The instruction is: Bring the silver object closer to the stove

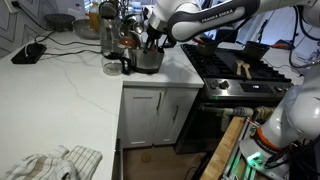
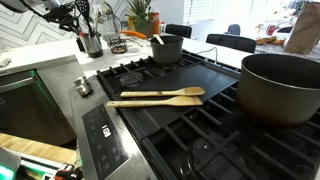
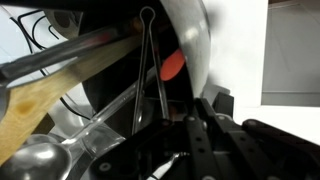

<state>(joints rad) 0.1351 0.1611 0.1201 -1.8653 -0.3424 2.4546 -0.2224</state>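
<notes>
The silver pot [image 1: 148, 61] stands on the white counter with wooden spoons and a whisk sticking up from it, a short way from the stove [image 1: 245, 72]. It shows at the far left in an exterior view [image 2: 93, 45], behind the stove [image 2: 190, 120]. My gripper [image 1: 151, 44] reaches down among the utensils at the pot's rim [image 2: 80, 27]. In the wrist view the pot's shiny wall [image 3: 192, 45] runs down between the dark fingers [image 3: 195, 112], which sit close together on the rim, one inside and one outside.
A tall glass carafe [image 1: 108, 35] and a small glass jar [image 1: 112, 67] stand just beside the pot. Two wooden utensils [image 2: 155, 96] lie on the stove's griddle. A large dark pot [image 2: 282, 85] and a smaller pot [image 2: 166, 47] stand on the burners. A cloth [image 1: 60, 162] lies on the counter.
</notes>
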